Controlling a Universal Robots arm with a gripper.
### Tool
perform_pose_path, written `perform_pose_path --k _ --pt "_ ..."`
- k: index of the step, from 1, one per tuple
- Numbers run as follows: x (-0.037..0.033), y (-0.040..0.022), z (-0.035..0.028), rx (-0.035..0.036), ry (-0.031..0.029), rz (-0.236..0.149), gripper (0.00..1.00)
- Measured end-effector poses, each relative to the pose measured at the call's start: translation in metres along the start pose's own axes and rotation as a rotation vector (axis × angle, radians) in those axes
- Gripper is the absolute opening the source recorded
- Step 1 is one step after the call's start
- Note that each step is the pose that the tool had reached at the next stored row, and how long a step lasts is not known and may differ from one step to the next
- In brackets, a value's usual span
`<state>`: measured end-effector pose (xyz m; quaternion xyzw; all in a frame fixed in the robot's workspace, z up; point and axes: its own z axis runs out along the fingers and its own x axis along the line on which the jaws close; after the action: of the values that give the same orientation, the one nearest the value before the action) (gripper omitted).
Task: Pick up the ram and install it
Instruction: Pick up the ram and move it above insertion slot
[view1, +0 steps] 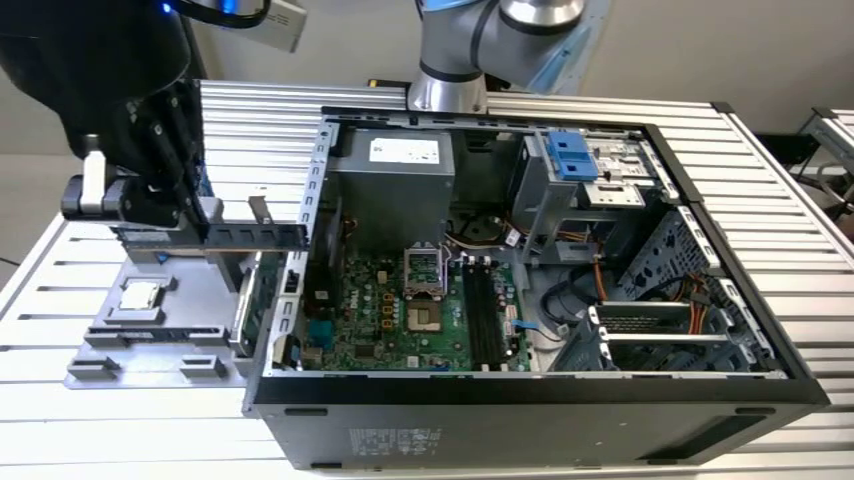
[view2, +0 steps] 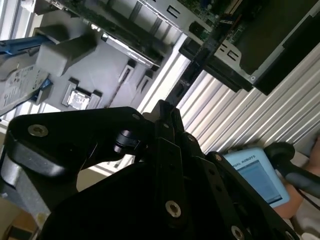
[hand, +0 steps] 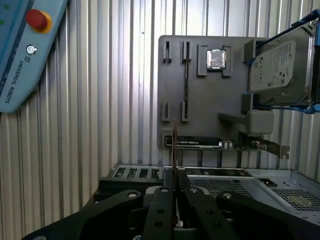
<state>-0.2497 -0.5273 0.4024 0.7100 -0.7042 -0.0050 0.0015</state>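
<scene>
My gripper (view1: 203, 232) hangs at the exterior view's left, above the grey parts holder (view1: 127, 345) and just outside the open computer case (view1: 534, 390). It is shut on the ram (view1: 260, 237), a thin dark stick that points level towards the case wall. In the first wrist view the ram (hand: 173, 145) shows edge-on between the fingertips (hand: 165, 192). In the second wrist view the ram (view2: 192, 70) reaches out from the gripper (view2: 167, 112). The black memory slots (view1: 483, 318) lie on the motherboard (view1: 387, 320) inside the case.
On the holder sit a square silver processor chip (view1: 140, 297) and an upright green expansion card (view1: 248, 300). A hard drive (hand: 277, 65) in blue rails stands at the holder's edge. A teach pendant (hand: 25, 50) lies on the ribbed table (view1: 54, 400). The case wall (view1: 318, 200) rises between ram and motherboard.
</scene>
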Motion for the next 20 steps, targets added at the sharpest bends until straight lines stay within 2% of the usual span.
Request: perform_pose_path --k 8,20 --pt "-0.0044 -0.0365 0.0023 0.0 -0.0001 0.001 0.0" --pt "-0.0086 -0.0869 0.0053 0.0 -0.0001 0.004 0.0"
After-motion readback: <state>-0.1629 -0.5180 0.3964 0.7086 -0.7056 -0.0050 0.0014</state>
